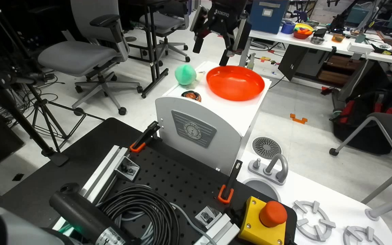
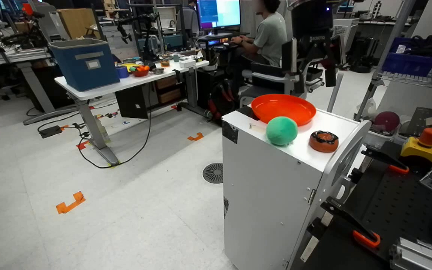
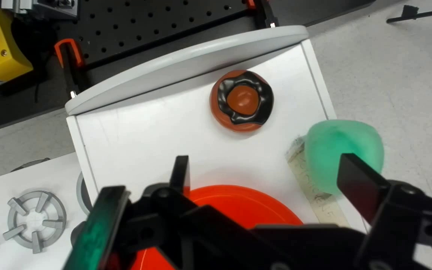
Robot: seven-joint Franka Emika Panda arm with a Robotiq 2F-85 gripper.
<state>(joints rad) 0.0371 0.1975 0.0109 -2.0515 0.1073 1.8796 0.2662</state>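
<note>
My gripper (image 3: 264, 172) stands open above the white stove top (image 3: 144, 138), its fingers wide apart with nothing between them. Beneath it lies an orange-red plate (image 3: 238, 206), partly hidden by the gripper in the wrist view. In both exterior views the gripper (image 1: 211, 52) (image 2: 314, 80) hangs over the far part of the plate (image 1: 235, 83) (image 2: 283, 108), apart from it. A green ball (image 3: 328, 146) (image 1: 185, 74) (image 2: 281, 130) rests beside the plate near the side edge; one finger overlaps it in the wrist view. A brown doughnut toy with black icing (image 3: 242, 100) (image 2: 323, 141) sits near the curved back panel.
A grey curved panel (image 1: 196, 126) rises at the stove top's edge towards the black perforated table (image 1: 168, 170). Clamps (image 1: 228, 185) and a yellow emergency-stop box (image 1: 264, 221) are on that table. A toy sink tap (image 1: 277, 168) and burners (image 3: 36, 221) lie to one side.
</note>
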